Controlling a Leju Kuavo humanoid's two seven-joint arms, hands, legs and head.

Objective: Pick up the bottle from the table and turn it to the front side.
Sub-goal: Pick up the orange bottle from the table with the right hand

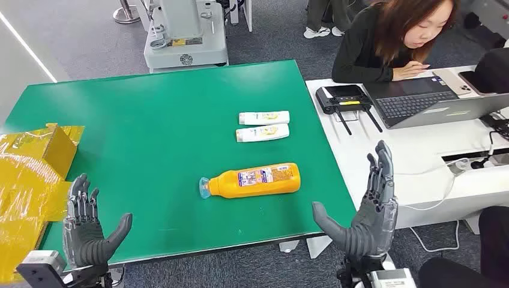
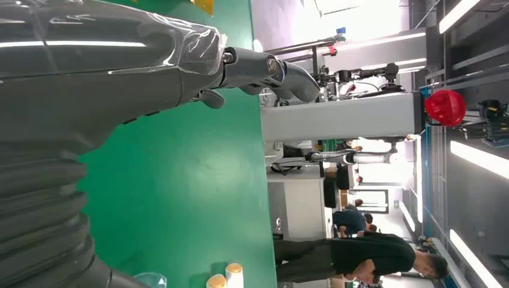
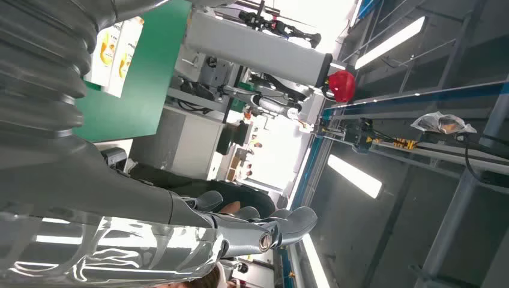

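Lying between hands: bottle (image 1: 252, 181); left hand (image 1: 90, 228), right hand (image 1: 363, 213) empty.

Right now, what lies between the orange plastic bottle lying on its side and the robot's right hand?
Only bare green table top, as the head view shows. The orange plastic bottle lies untouched; the right hand hovers open at the table's near edge.

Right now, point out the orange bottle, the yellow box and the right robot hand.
orange bottle (image 1: 255, 180), head view, middle of its label side.
yellow box (image 1: 57, 144), head view, its front wall.
right robot hand (image 1: 366, 210), head view, the palm.
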